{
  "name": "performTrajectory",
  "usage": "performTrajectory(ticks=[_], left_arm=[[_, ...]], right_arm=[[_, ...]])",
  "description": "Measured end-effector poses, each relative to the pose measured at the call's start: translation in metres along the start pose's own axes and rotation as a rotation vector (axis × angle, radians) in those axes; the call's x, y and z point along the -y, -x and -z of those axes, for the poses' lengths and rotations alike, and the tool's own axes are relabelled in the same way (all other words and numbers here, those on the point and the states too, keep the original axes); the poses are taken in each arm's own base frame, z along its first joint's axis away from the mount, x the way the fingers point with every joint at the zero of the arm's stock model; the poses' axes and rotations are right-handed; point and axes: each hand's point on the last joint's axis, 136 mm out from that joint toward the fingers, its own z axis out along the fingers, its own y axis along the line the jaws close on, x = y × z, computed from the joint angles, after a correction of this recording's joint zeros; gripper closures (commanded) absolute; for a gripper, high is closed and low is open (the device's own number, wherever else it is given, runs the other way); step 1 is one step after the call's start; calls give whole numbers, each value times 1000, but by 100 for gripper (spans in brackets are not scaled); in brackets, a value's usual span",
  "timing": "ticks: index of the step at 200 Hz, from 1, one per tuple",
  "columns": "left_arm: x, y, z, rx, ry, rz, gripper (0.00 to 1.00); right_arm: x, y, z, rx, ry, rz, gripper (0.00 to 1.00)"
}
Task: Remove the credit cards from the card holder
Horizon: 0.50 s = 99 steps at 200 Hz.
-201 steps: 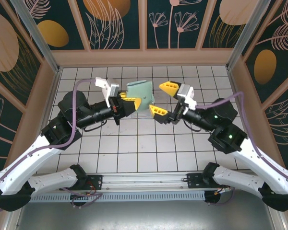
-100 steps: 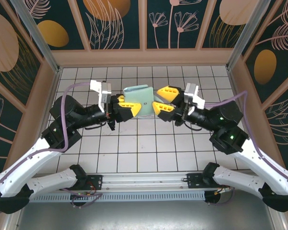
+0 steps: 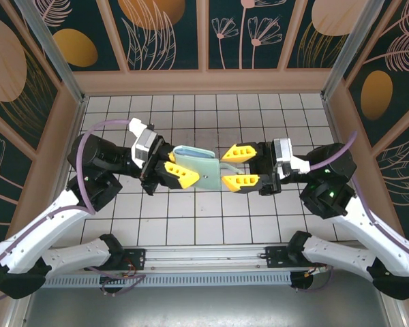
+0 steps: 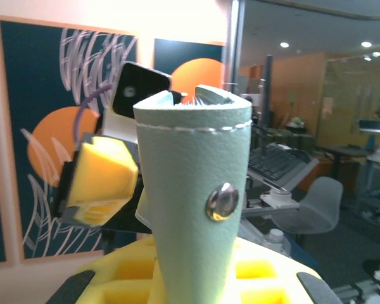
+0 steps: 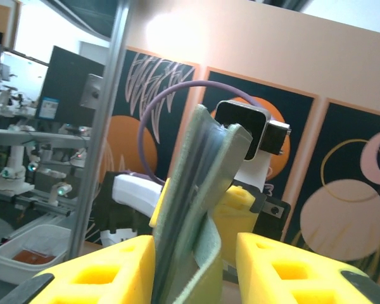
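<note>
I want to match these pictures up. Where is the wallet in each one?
Top external: wallet near the centre, just above the middle.
Left wrist: wallet in the centre, upright and very close.
Right wrist: wallet in the centre, seen edge-on.
Shared landmark: dark wall panels with orange circles.

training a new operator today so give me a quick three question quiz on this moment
1. True or false: the left gripper is shut on the card holder.
2. The card holder's free edge sits: a) between the right gripper's fingers, b) flat on the table, c) in a tray.
3. In the left wrist view, what metal part shows on the card holder's outer face?
Key: 1 true; 2 a; 3 a round snap stud.
</note>
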Motion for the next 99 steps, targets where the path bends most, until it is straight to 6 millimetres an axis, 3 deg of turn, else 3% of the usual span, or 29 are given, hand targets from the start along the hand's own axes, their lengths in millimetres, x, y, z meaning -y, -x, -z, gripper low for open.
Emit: performTrajectory(ticks=[38, 99], left_arm=[[23, 7, 1, -16, -104, -53, 100], [29, 6, 2, -30, -136, -67, 100]], right_arm=[[-12, 8, -10, 16, 89, 7, 59], [-30, 10, -28, 22, 180, 26, 63]])
